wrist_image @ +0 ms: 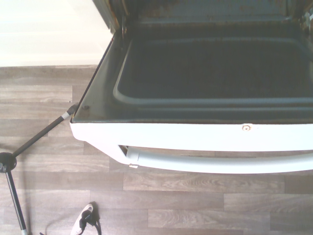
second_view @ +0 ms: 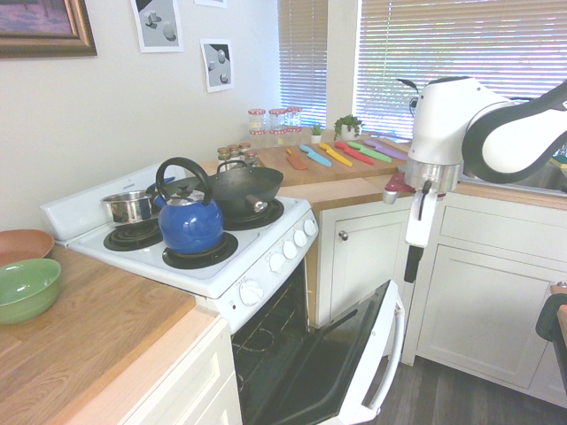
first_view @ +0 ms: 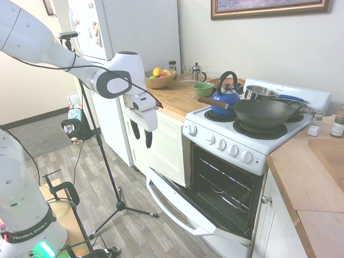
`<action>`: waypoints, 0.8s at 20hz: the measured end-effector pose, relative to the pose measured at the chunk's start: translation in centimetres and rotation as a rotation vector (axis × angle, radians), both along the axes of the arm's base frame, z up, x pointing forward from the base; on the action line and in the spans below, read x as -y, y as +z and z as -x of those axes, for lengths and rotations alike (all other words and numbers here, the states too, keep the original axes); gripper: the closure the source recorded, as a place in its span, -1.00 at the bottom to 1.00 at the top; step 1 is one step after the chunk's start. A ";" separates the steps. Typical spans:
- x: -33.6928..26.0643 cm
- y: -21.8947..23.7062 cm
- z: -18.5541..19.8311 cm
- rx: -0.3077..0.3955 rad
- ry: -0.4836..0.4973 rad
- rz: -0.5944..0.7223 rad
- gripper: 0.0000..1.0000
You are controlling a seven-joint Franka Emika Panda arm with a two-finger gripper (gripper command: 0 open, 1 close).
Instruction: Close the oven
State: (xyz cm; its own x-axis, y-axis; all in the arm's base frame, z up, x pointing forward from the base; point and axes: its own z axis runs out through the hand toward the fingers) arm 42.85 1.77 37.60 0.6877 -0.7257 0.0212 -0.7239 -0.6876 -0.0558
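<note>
The oven [first_view: 236, 153] is a white range, and its drop-down door [first_view: 185, 207] hangs open, slanting down toward the floor. The dark cavity with wire racks [first_view: 226, 185] is exposed. The door's white bar handle [first_view: 164, 207] runs along its outer edge. My gripper [first_view: 142, 142] hangs fingers-down in the air, above and to the left of the handle, touching nothing. Its two dark fingers stand apart and empty. From the other side, the gripper [second_view: 410, 276] hovers above the handle [second_view: 396, 341]. The wrist view looks straight down on the door's inner face [wrist_image: 210, 73] and the handle [wrist_image: 220, 164].
A blue kettle [first_view: 226, 99], a dark wok [first_view: 266, 113] and a steel pot [first_view: 260, 92] sit on the burners. White cabinets [first_view: 161, 145] flank the oven under a wooden counter [first_view: 172, 94]. A white fridge [first_view: 129, 32] stands behind the arm. Wood-look floor [first_view: 134, 226] lies before the door.
</note>
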 end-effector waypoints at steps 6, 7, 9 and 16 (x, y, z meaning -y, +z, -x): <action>1.1 -3.4 0.7 -0.100 -0.006 0.060 -1.00; 1.5 -4.9 0.9 -0.135 -0.015 0.048 -1.00; 2.3 -8.2 1.2 -0.200 -0.026 -0.003 -1.00; 4.6 -20.1 0.1 -0.252 -0.021 -0.081 -1.00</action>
State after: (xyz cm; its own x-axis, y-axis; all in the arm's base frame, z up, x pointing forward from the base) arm 42.75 -2.84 17.53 0.6486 -0.7324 -0.2073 -0.7362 -0.6728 0.0737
